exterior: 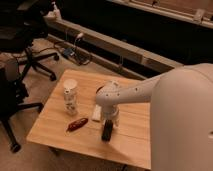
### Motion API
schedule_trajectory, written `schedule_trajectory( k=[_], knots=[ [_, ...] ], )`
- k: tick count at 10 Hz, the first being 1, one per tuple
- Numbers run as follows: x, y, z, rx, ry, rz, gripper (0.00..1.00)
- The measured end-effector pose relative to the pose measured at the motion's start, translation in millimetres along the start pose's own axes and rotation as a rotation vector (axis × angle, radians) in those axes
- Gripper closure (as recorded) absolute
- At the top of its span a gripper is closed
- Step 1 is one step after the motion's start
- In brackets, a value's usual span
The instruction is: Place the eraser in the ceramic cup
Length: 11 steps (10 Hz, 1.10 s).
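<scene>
A dim workroom with office chairs point(36, 66) at the left edge of the frame holds a pale wooden surface point(52, 125) in the middle. The hand point(108, 120) hangs low near the frame's centre at the end of the white arm, directly over the upper end of the eraser point(106, 133). Whether it is open or already gripping cannot be told.

The eraser lies flat on the surface, a black oblong pointing toward the lower edge of the frame. It looks light, stiff and not fragile, with smooth faces that may slip. The best hold is probably across its narrow width, near one end, so the block hangs lengthwise and can drop end-first.

A white pad point(96, 114) sits just left of the hand. A small red item point(76, 125) lies further left. The ceramic cup point(70, 98) stands upright beyond it, tall, narrow-mouthed and likely easy to tip.
</scene>
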Motion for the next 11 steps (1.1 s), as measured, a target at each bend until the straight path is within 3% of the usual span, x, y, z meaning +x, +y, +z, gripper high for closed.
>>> schedule_trajectory(
  k=[5,9,11],
  knots=[
    [-1,7,18,-0.005,0.021,-0.061,0.35],
    [-3,-2,23,0.003,0.03,-0.065,0.35],
    [-3,-8,25,0.015,0.041,-0.059,0.45]
  ],
)
